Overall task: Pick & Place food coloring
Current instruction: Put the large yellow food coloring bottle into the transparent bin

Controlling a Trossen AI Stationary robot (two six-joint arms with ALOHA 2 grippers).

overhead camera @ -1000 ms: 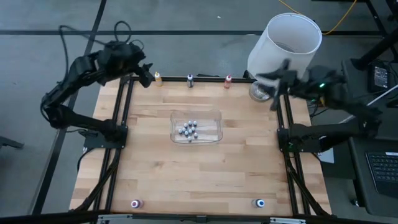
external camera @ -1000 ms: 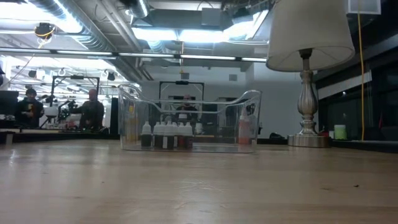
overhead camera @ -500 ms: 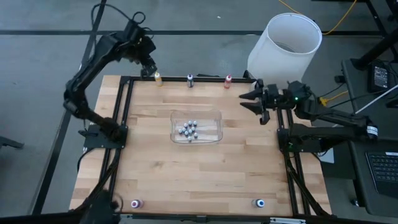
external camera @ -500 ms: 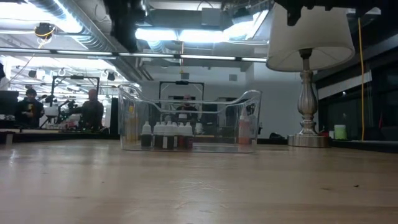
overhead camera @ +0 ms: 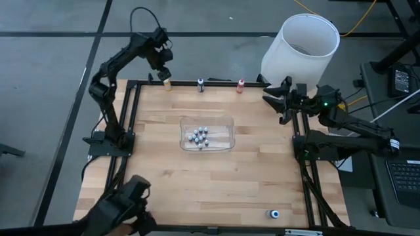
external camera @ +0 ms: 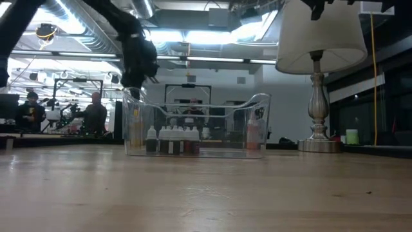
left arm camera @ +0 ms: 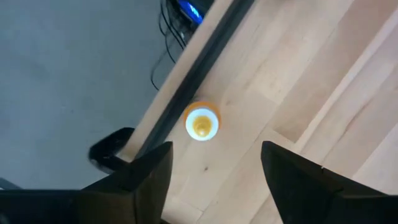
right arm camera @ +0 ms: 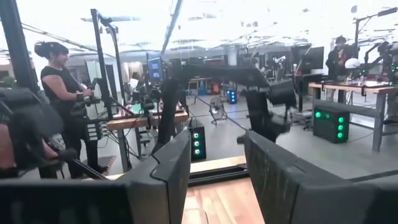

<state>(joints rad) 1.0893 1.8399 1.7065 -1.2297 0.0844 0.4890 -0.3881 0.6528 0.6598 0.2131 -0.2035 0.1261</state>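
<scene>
My left gripper hangs over the yellow bottle at the table's far left corner with fingers spread and nothing held, so I should centre the cap between them and drop straight down before closing (the bottle is small and would tip if one finger lands first). The bottle stands just beside the black frame rail, so I have little room on that side and plenty toward the bin at mid-table. My right gripper waits part-open and empty near the lamp.
</scene>
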